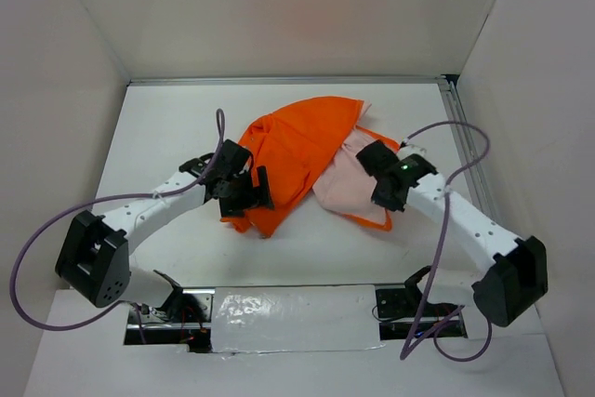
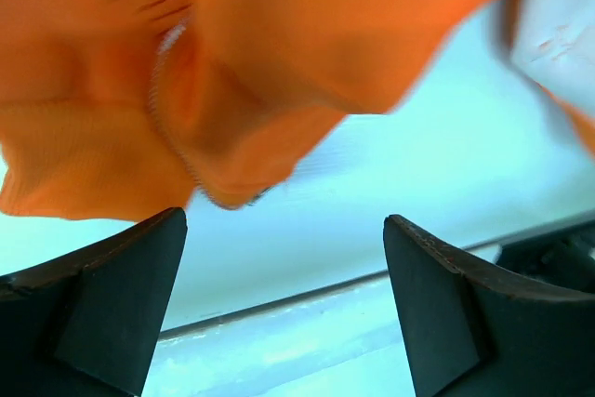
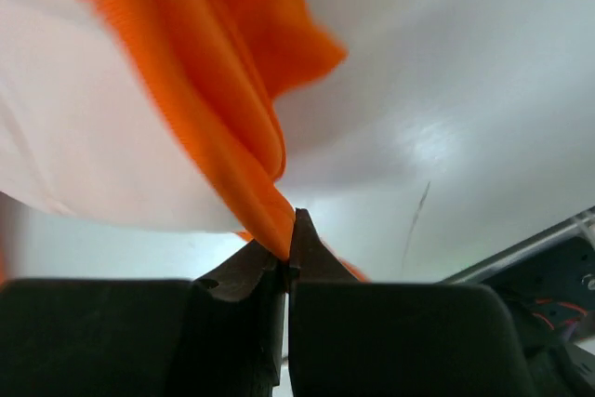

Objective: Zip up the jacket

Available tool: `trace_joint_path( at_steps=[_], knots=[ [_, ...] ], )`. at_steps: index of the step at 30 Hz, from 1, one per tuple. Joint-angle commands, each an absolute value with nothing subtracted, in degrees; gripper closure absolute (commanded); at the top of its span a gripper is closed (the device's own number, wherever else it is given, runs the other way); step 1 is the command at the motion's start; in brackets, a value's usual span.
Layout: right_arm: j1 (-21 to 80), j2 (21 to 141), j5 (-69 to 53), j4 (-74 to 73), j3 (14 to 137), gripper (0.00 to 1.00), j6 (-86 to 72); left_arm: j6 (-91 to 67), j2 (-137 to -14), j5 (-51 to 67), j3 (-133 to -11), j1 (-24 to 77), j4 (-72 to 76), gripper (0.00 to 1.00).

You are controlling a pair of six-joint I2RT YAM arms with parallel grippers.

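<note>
Left fingers [image 2: 102, 304] apart beside jacket [image 1: 297, 151]; right fingers [image 3: 237, 323] clamped on jacket edge

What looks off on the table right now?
The jacket lies crumpled in a heap, its pale lining turned outward on the right. The right pincer pinches an orange edge; the left pincer is open.

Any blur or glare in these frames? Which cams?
Top external: sharp, even light, glare only on the shiny strip by the arm bases. Left wrist: jacket soft and slightly smeared, table tinted cyan. Right wrist: jacket close to the lens is blurred, right gripper sharper, with a bright glare patch on the table.
</note>
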State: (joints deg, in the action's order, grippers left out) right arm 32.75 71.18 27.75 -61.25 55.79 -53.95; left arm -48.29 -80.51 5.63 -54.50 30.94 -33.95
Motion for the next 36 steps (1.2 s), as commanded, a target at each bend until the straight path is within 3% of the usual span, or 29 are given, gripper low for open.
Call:
trace_joint_path(
  at_steps=[1,6,9,16,22,26,31,36],
  knots=[
    [27.7,66.1,35.8,-70.2,65.0,1.0,-54.0,-43.2,-77.4,6.2,-61.8,32.2,-32.4,0.01],
    [21.2,65.1,38.8,-76.0,78.0,1.0,-47.3,-36.3,-82.4,10.3,-71.9,32.4,-26.0,0.01],
    [20.0,65.5,38.7,-76.6,85.1,1.0,-44.7,-32.9,-91.4,13.5,-78.4,33.6,-22.3,0.01],
    [15.5,66.7,32.6,-71.3,79.2,1.0,-41.0,-26.5,-109.7,25.7,-90.4,38.2,-14.8,0.03],
    [23.3,74.3,29.0,-65.9,79.5,1.0,-40.3,-29.2,-124.4,29.8,-98.1,38.1,-15.9,0.09],
    [30.0,75.7,19.4,-54.9,78.1,1.0,-38.7,-33.4,-126.6,28.7,-97.6,38.3,-12.6,0.09],
    [34.3,75.3,-9.0,-35.5,70.3,0.97,-34.3,-38.0,-125.9,25.9,-97.5,37.0,-14.1,0.09],
    [36.3,82.1,-6.7,-36.5,70.0,0.94,-36.3,-40.6,-116.3,25.8,-85.3,33.5,-12.4,0.08]
  ],
)
